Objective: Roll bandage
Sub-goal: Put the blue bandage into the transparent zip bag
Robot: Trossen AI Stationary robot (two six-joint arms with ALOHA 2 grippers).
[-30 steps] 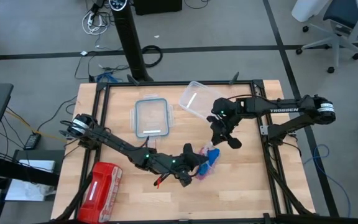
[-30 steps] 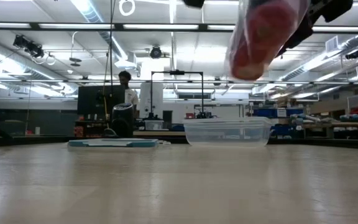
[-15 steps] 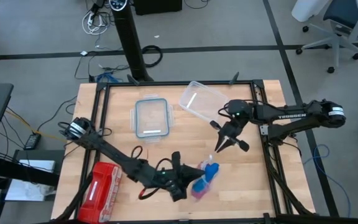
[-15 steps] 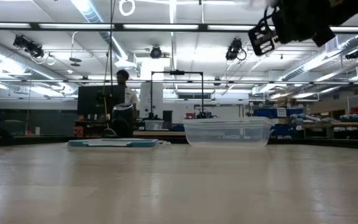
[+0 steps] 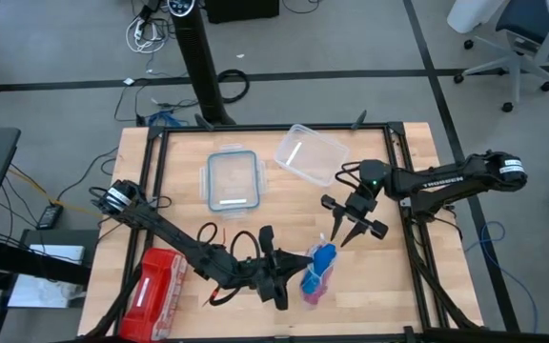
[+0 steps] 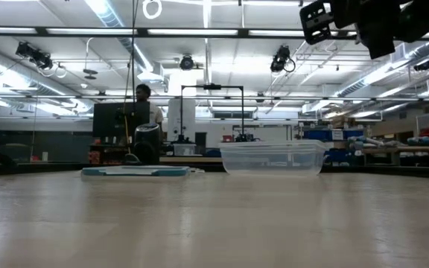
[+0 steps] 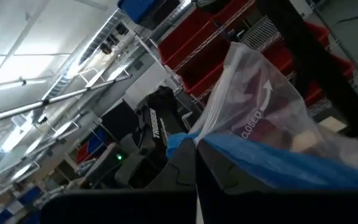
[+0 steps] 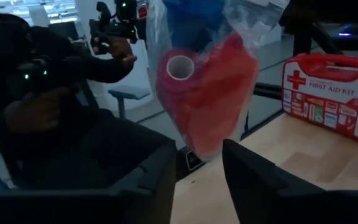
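A clear plastic bag [image 5: 316, 273] hangs over the near middle of the table. Inside it are the blue bandage [image 8: 191, 18], high up in the bag, and a red roll [image 8: 207, 87] below it. My left gripper [image 5: 289, 279] reaches in from the table's left and is shut on the bag. My right gripper [image 5: 353, 232] stands open just to the right of the bag and points at it. Its fingers [image 8: 148, 180] are short of the bag and touch nothing. My left gripper pinches the bag between its two fingers at a blue-edged end [image 7: 219, 146], beside the printed word CLOSED. The fingers come about level from the table's left. The bag hangs below the hold, and its lower end [image 8: 204, 146] is clear of the table.
A clear tub [image 5: 308, 152] and a blue-rimmed lid [image 5: 232, 179] lie at the far side. A red first-aid case [image 5: 155, 291] lies at the near left. Dark frame rails [image 5: 413, 257] run along the table's sides. A person [image 6: 144, 93] stands in the room behind.
My left gripper has carried the bag toward the table's near edge and rolled its wrist; the bag has left the low view. My right gripper has drawn toward the near edge, tipped level to face the bag, and its fingers now stand wider apart.
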